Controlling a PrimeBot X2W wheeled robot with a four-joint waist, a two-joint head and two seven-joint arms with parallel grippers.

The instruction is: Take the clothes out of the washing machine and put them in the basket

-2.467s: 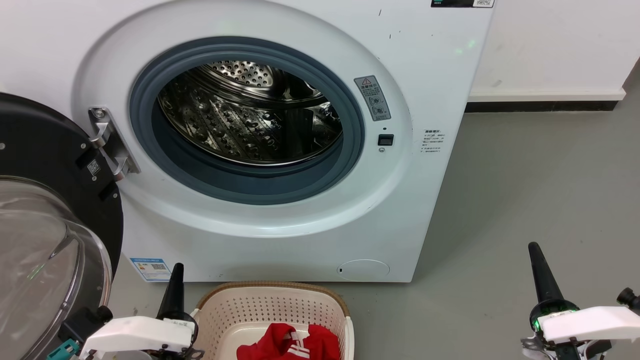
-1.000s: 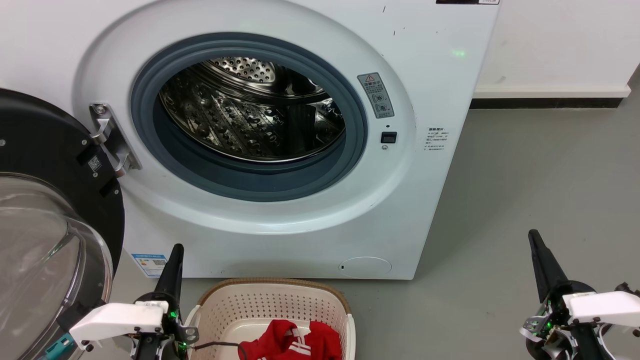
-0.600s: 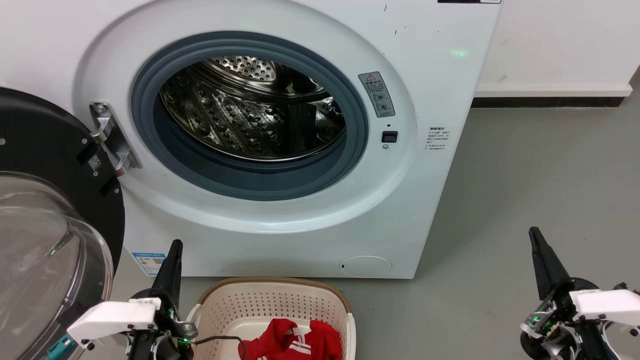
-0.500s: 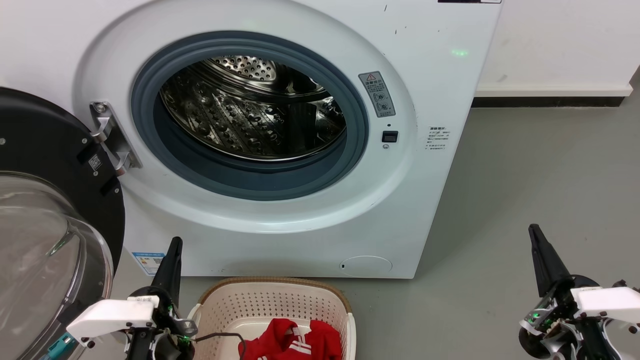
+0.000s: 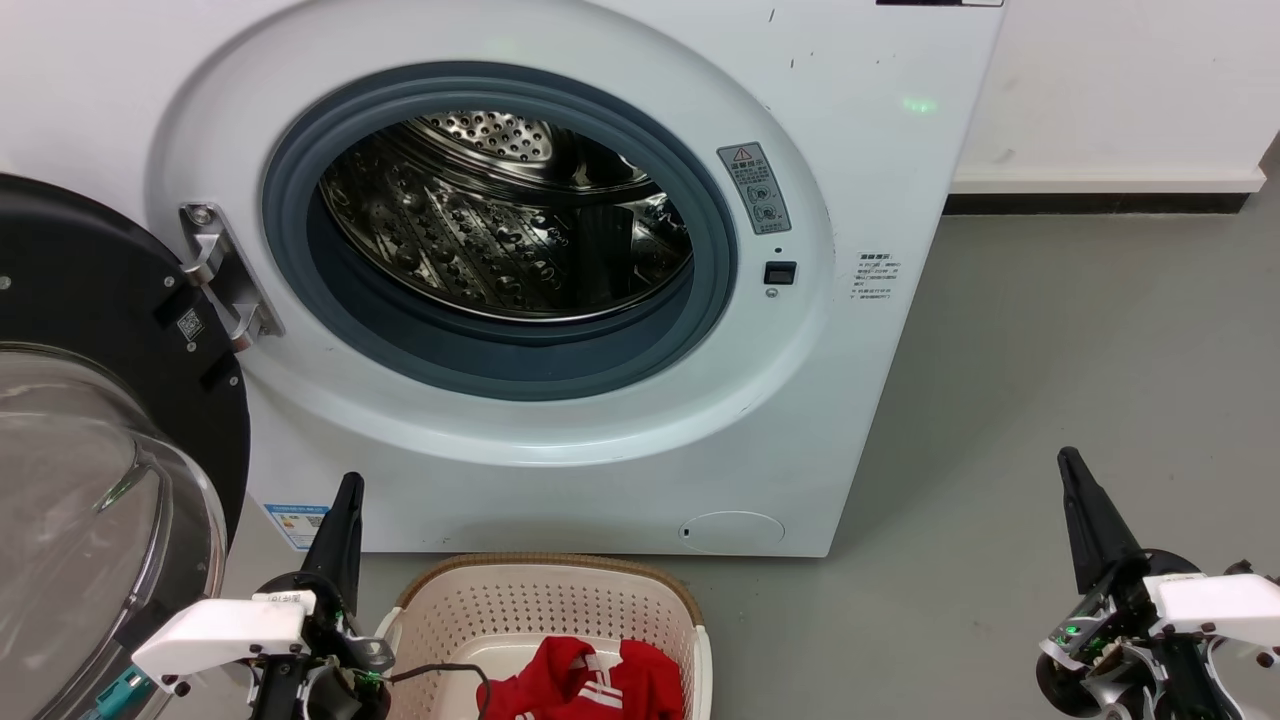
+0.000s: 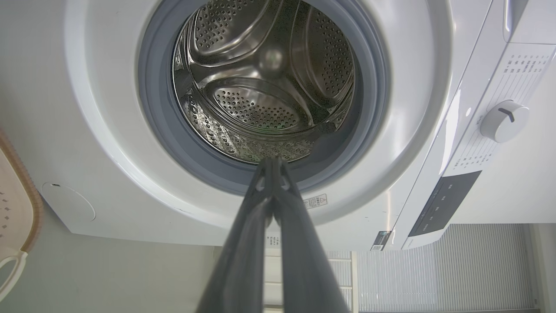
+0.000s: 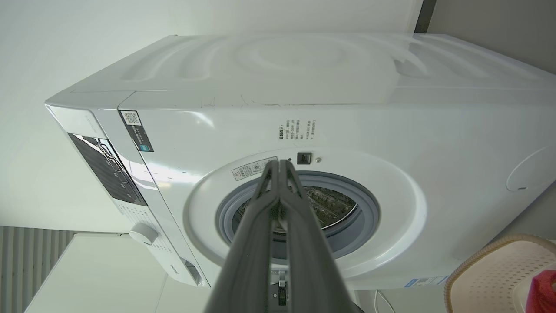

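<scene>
Two pinched-together, empty grippers: my left gripper [image 5: 347, 495] stands just beside the basket [image 5: 540, 615] holding the clothes [image 5: 585, 685]; my right gripper [image 5: 1072, 475] is well apart.

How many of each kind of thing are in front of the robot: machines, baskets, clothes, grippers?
Washing machine: 1
Laundry basket: 1
Red clothes bundle, lying in the basket: 1
Grippers, the left gripper and the right gripper, both shut: 2
Total: 5
</scene>
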